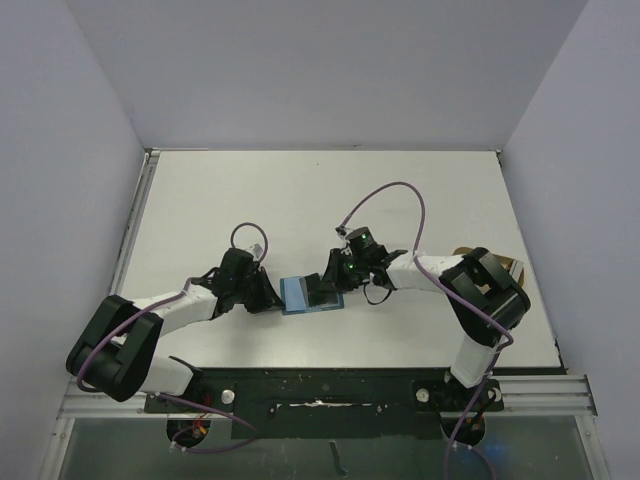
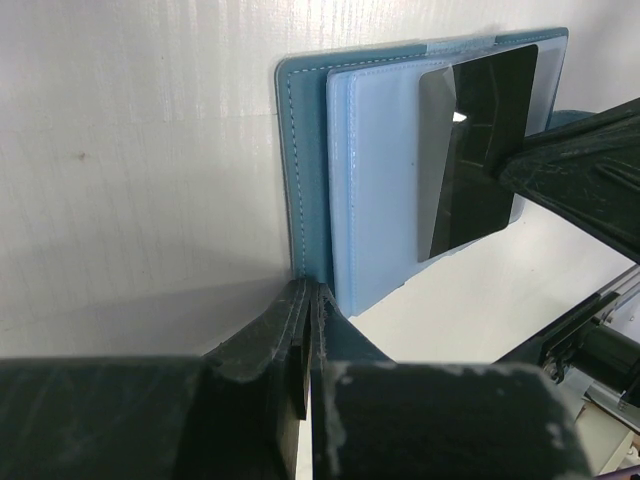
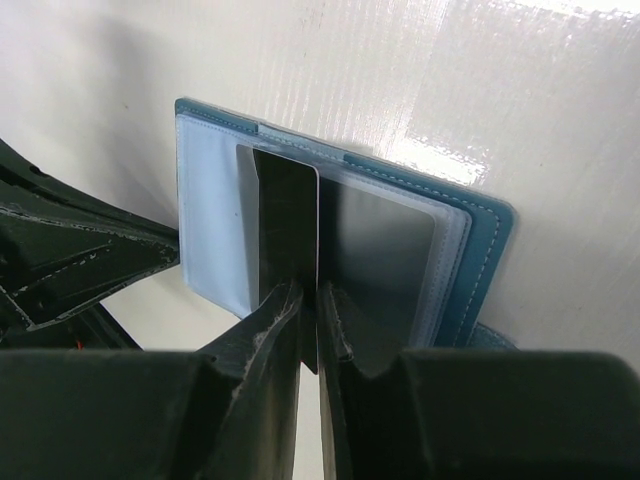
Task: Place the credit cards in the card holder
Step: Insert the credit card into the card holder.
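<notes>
teal card holder [image 1: 297,295] between both jaws, black card [image 3: 290,220] in right

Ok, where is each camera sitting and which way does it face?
Top external: above, behind the robot, looking down at the table; both arms show.
Left wrist: looks along the shut left pincer at the card holder.
Right wrist: looks along the right pincer, which grips a dark card.
Shared: both wrist views show the card holder and dark card.
</notes>
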